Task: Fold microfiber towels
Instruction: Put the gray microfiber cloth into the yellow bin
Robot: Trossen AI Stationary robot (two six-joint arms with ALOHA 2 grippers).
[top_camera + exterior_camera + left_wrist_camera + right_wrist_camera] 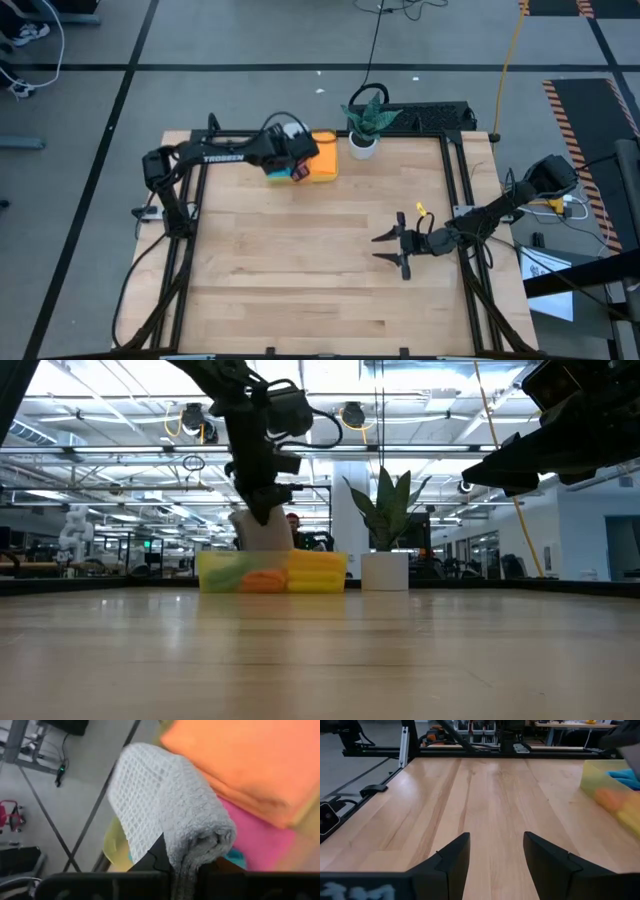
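Note:
A translucent yellow tray (222, 572) stands at the table's far edge, next to a potted plant. In it lie an orange towel (250, 760), a pink towel (262, 840), a blue towel (235, 857) and a yellow towel (316, 572). My left gripper (258, 508) is above the tray's left part, shut on a folded light grey towel (165, 805). My right gripper (380, 247) stands open over the table's right half, with only bare wood between its fingers (452, 862). My left gripper holds only a thin pinch of the light grey towel between its two fingers. The fingers slant down from the table's left side. The towel hangs below them (262, 535), its lower end level with the tray's rim; whether it touches anything inside I cannot tell.
A potted plant in a white pot (386, 568) stands just right of the tray. A dark frame rail (455, 180) runs along the table's right edge. Bare wood (300, 260) fills the middle and near part of the table.

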